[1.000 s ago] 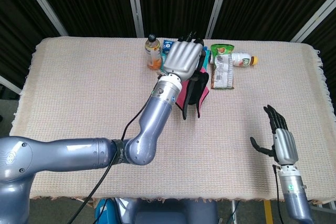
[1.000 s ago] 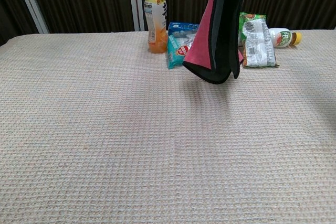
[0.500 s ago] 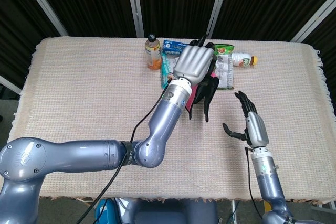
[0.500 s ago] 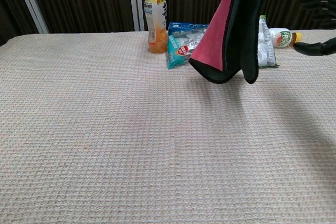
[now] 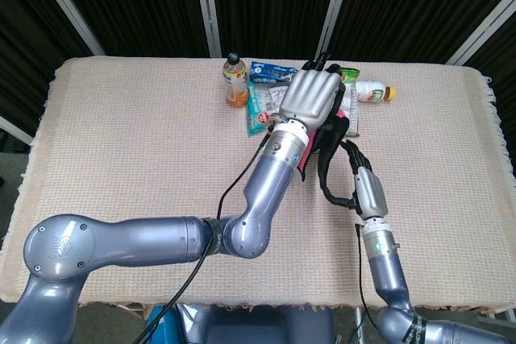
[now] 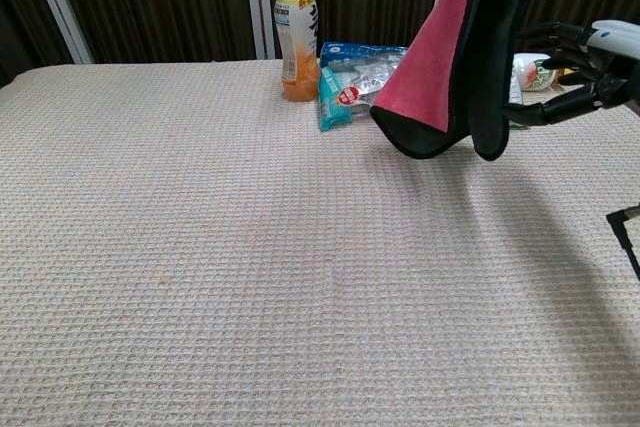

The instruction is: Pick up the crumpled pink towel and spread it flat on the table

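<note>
The pink towel [image 6: 450,47], pink on one face and black on the other, hangs folded in the air above the table's far right part. My left hand [image 5: 310,101] grips it at the top; in the chest view that hand is out of frame. In the head view only strips of the towel [image 5: 330,147] show below the hand. My right hand [image 5: 355,179] is raised just right of the hanging towel with fingers spread, its fingertips [image 6: 530,117] close to the black edge. I cannot tell whether they touch it.
An orange drink bottle [image 6: 298,32] stands at the far edge. Beside it lie a blue snack bag [image 6: 350,72], a green snack bag [image 5: 348,78] and a small white bottle [image 5: 372,91] on its side. The table [image 6: 200,247] wears a beige woven cloth.
My left hand carried the towel to the right. My right hand came from the table's near right and moved left, up to the towel's black edge.
</note>
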